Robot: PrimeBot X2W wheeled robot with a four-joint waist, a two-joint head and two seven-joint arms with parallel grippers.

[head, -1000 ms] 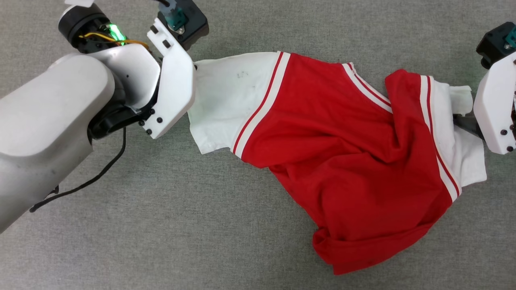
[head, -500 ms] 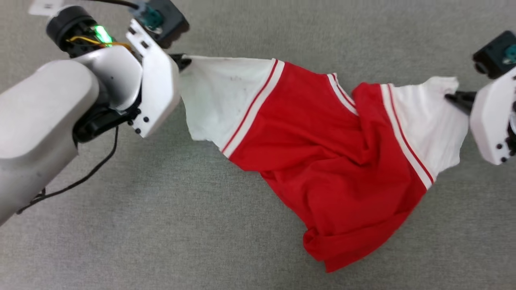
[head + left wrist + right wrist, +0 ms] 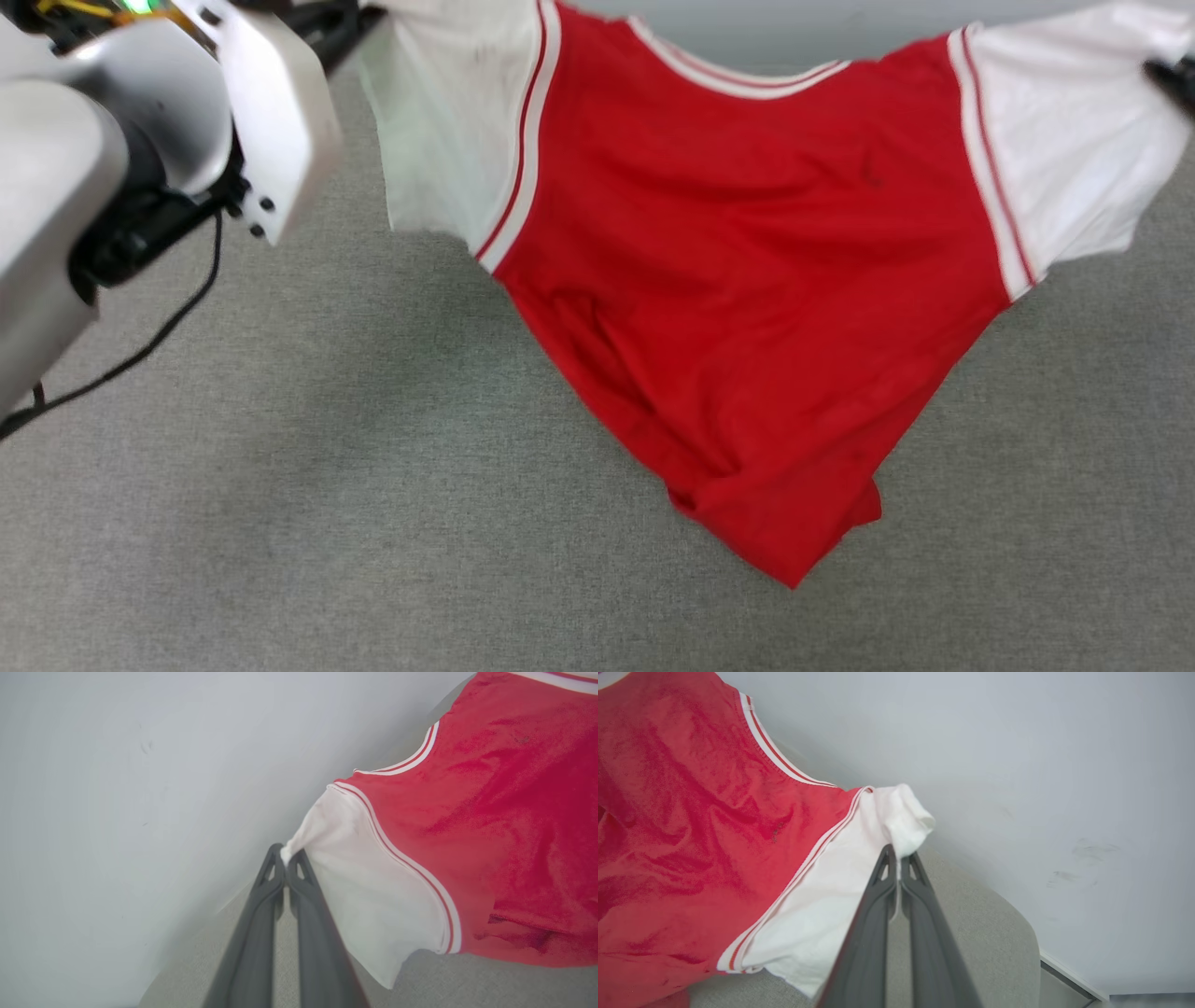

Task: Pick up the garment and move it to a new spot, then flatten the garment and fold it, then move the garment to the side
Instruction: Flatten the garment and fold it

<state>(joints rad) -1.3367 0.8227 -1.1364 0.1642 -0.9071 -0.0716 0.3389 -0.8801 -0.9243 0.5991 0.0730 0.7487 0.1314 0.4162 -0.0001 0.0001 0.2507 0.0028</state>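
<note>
Nearest you, the red hem of the garment (image 3: 747,280) now dangles low over the table (image 3: 327,523) instead of lying heaped. Farther up, it hangs spread: your left jaws stay pinched on the left sleeve (image 3: 355,872), and your right jaws have just clamped the right sleeve (image 3: 831,896). It looks ready to carry.

Bare lab-like test space: grey fabric-covered tabletop (image 3: 280,513) with a rounded edge against a plain pale wall (image 3: 117,765)

The shirt (image 3: 747,280) is red with white sleeves (image 3: 1064,159) and thin red-and-white stripes at the seams and neckline. The desk (image 3: 327,513) is speckled grey, the wall (image 3: 117,765) pale grey, and the fingers (image 3: 257,933) dark grey.
</note>
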